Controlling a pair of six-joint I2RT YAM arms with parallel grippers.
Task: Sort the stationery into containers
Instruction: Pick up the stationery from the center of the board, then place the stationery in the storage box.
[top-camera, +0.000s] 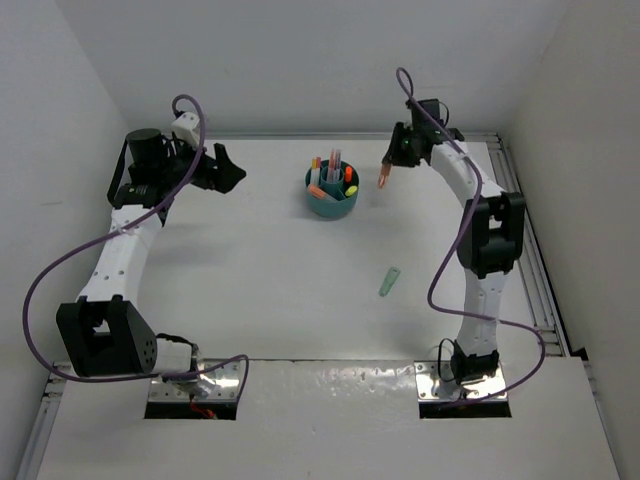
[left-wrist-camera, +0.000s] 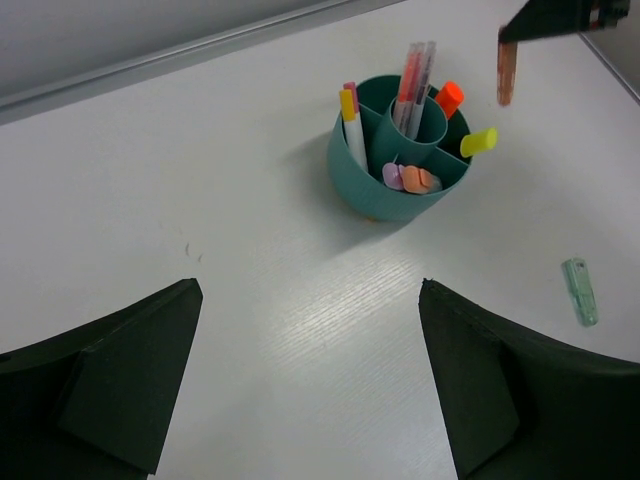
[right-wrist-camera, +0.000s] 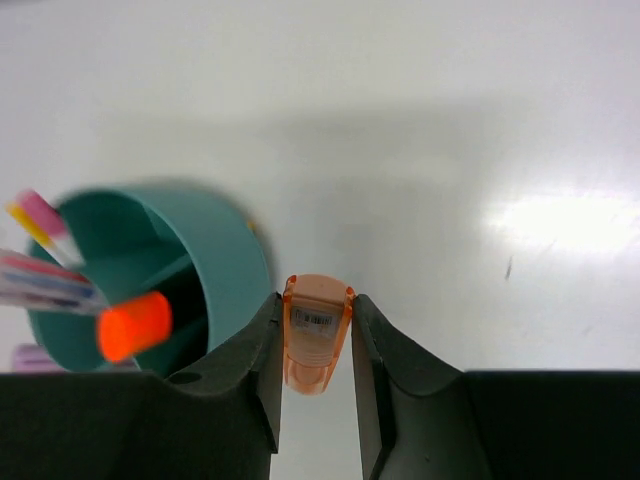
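While the right gripper hangs over the table just beside the teal cup, its two black fingers pinch a stubby orange marker by the sides. The marker slants down from the claw, off the surface and outside the cup's rim, on the side nearer the right arm. It has not gone in yet!

Over to the left gripper: spread wide, nothing between its fingers, held high above the far-left part of the table and facing the cup from well apart.

Now the cup itself. It stands upright near the middle of the far half of the table, and it is filling up. Thin pens stand in the centre tube. Around them, in the ring compartments, an orange-capped marker and a yellow-capped one poke out, a white pen with a yellow cap leans at the rim, and a couple of pink and orange stubby markers sit low.

One straggler: a pale green marker lies flat on the table, well apart from the cup, towards the right arm's base.
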